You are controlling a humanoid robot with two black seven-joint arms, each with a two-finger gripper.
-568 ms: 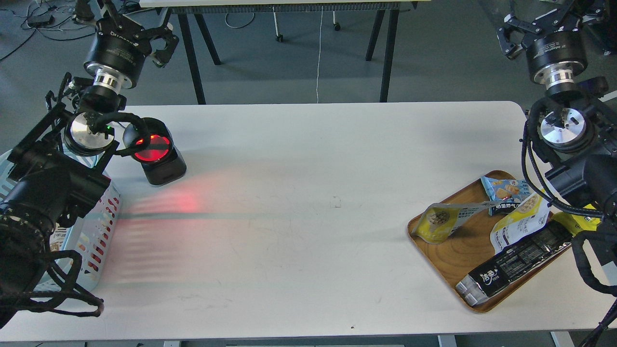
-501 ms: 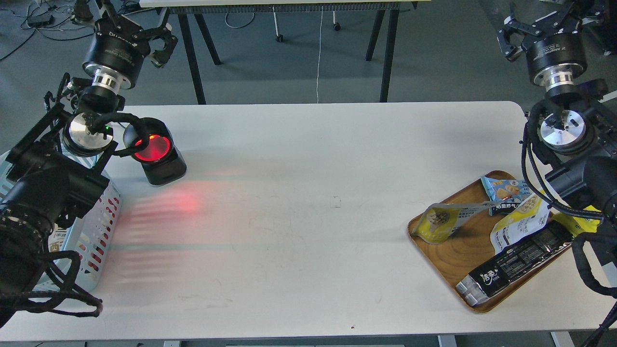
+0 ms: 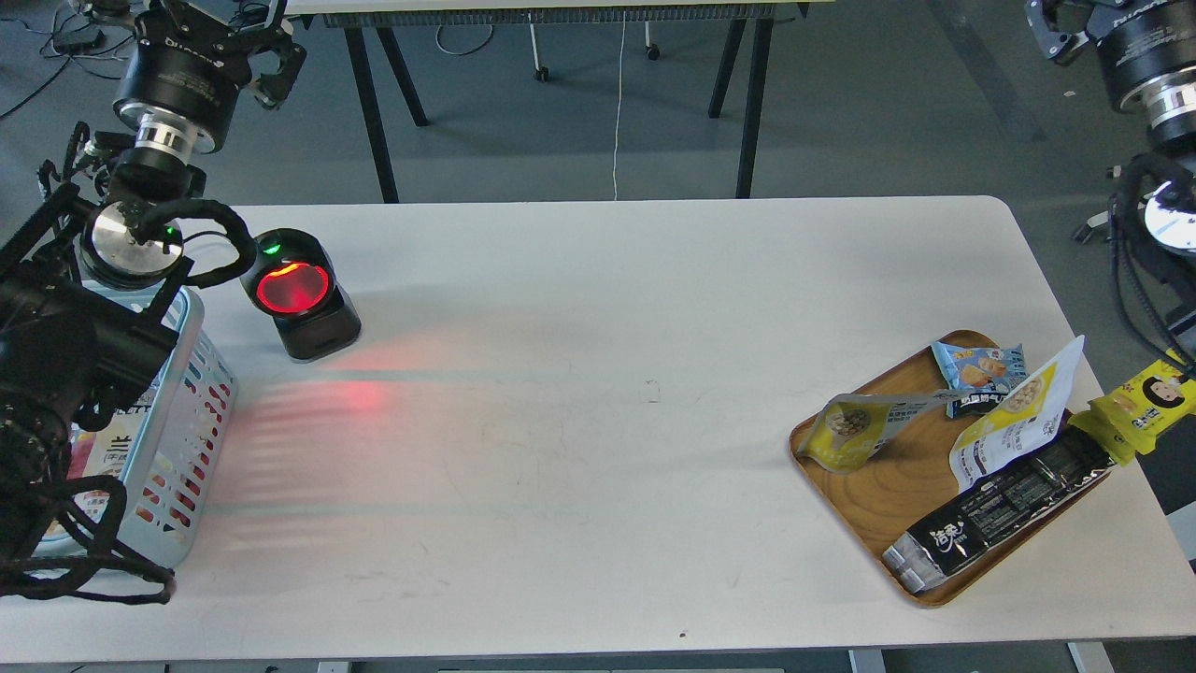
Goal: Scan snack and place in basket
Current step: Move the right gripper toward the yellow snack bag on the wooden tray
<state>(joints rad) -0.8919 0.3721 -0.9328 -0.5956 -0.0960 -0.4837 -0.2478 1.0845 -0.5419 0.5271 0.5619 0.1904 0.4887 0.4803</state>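
Left tool (image 3: 245, 45) was open and empty past the counter's (image 3: 598, 308) far-left corner; right tool's (image 3: 1074, 19) state unclear.

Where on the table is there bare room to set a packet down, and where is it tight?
The widest free patch is the white tabletop between the scanner and the wooden tray; the near strip in front is bare too. It is crowded on the tray, packed with packets including the snack, and at the left edge, where the basket sits under my arm.
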